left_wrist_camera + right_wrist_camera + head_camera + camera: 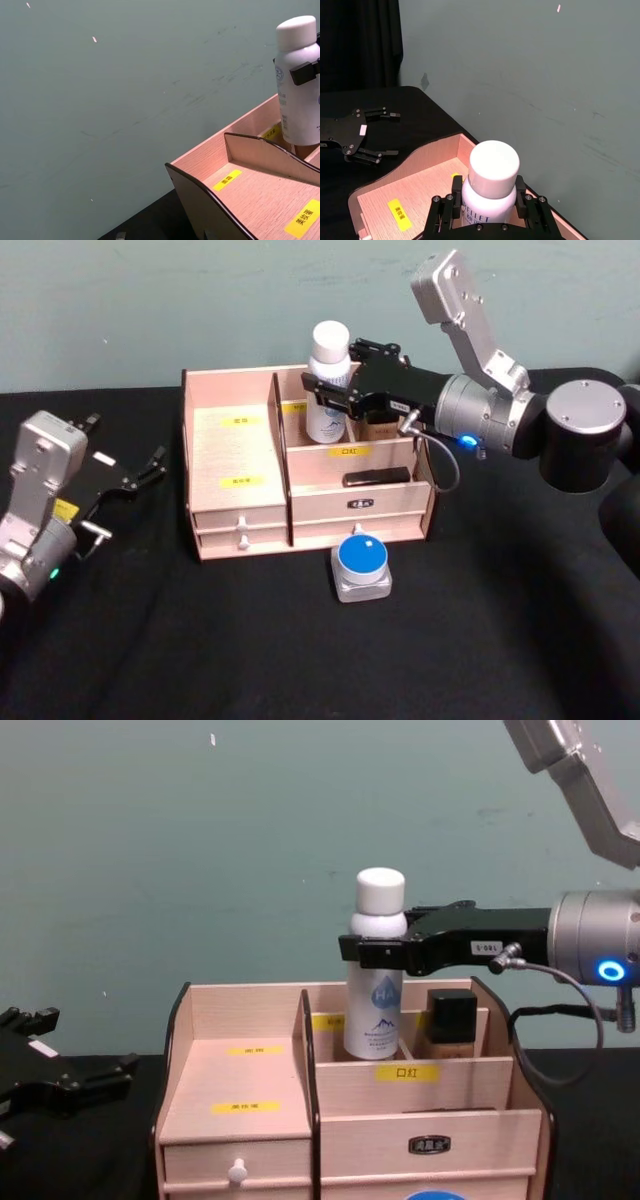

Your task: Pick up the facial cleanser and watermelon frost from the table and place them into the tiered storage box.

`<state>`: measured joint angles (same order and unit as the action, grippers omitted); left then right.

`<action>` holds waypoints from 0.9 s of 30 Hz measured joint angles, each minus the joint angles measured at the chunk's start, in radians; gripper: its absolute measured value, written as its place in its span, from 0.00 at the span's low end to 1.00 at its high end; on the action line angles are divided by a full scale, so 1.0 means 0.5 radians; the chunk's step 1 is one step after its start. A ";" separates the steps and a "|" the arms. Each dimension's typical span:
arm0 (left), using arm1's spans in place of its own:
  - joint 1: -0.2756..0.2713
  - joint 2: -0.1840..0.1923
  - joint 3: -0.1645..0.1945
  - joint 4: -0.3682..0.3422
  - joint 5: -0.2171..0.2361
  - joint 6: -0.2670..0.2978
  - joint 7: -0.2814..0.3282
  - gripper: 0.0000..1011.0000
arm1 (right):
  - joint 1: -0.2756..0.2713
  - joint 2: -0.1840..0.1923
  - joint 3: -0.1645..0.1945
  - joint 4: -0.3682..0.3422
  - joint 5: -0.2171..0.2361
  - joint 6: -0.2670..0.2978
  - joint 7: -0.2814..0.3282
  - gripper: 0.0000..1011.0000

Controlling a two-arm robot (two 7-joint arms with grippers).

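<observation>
Nearest to me, low on the left, the left gripper hangs over the black worktop with its fingers spread and nothing between them. It sits well apart from the tiered storage box, parked where it cannot get in the way.

On its right stands the box, drawers facing the robot and stepped compartments rising toward the wall. That way round, the rear bays can be reached from above.

The facial cleanser, a white bottle with a white cap, stands upright in the back compartment right of the central divider, just beside a dark-capped bottle. I cannot tell whether its base touches the floor there.

On the worktop just in front of the drawers lies a small blue-lidded pot, which I take to be the watermelon frost, not yet stowed.

From the right, the right gripper reaches level across the box, clamped on the cleanser just below the cap. Gripping that high probably keeps the fingers clear of the partitions while the bottle goes in.
</observation>
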<state>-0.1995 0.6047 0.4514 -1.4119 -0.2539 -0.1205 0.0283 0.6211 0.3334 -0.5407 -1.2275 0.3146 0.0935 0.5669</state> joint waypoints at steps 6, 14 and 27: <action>0.000 0.000 0.000 0.000 0.000 0.000 0.000 1.00 | 0.022 -0.018 -0.008 0.066 -0.002 -0.024 0.008 0.61; 0.000 0.000 0.000 0.000 0.000 0.000 0.000 1.00 | 0.047 -0.046 -0.015 0.152 -0.010 -0.056 0.022 0.61; 0.000 0.000 0.000 0.000 0.000 0.000 0.000 1.00 | 0.056 -0.084 -0.034 0.263 -0.022 -0.081 0.047 0.61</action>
<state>-0.1995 0.6047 0.4514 -1.4120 -0.2539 -0.1205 0.0283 0.6489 0.2913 -0.5579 -1.0959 0.3035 0.0531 0.5906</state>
